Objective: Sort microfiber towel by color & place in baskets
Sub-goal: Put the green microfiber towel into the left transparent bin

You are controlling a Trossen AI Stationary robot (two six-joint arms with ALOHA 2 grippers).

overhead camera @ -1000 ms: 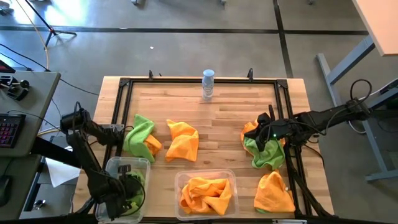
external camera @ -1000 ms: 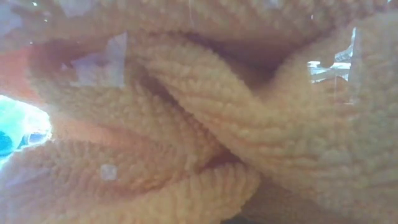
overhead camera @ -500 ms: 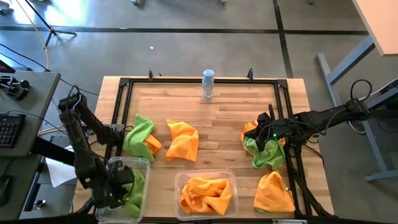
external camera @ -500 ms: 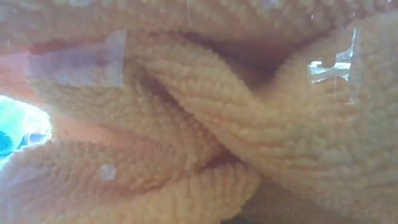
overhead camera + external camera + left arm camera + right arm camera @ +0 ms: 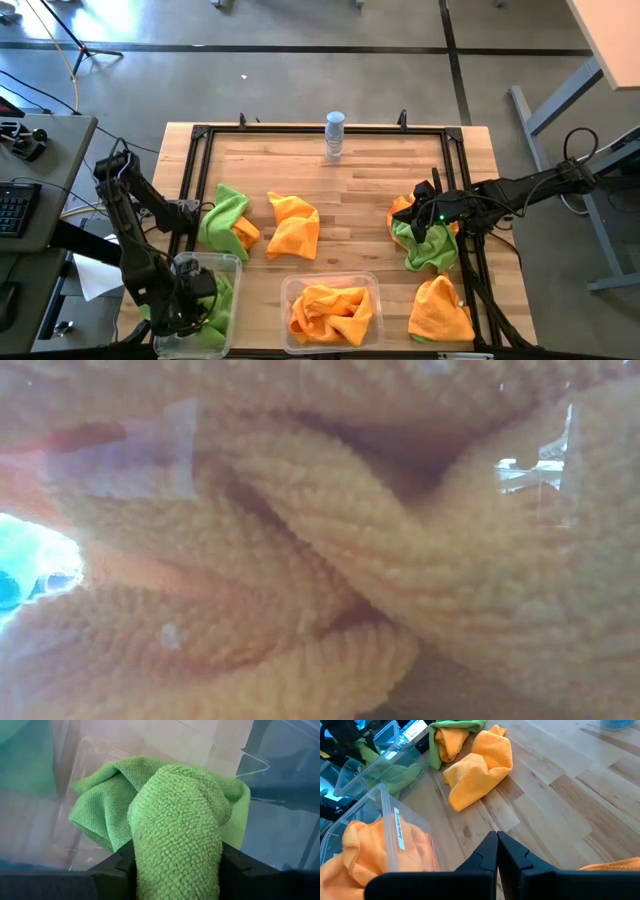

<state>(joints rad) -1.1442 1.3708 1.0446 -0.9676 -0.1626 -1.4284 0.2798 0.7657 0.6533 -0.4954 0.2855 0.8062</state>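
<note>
Near the table's front edge, two baskets side by side: narrower bin at the front left corner, wider bin at front centre. In the narrower bin, a bunched towel, gripped between the left gripper's fingers. In the wider bin, another towel lump, pressed right up against the low camera. Behind the bins, a two-towel heap at left, a single towel just right of it. Far back, centre, a small bottle. Over on the right side, a towel pile under the right gripper, fingers pressed together. At the front right corner, one more towel.
</note>
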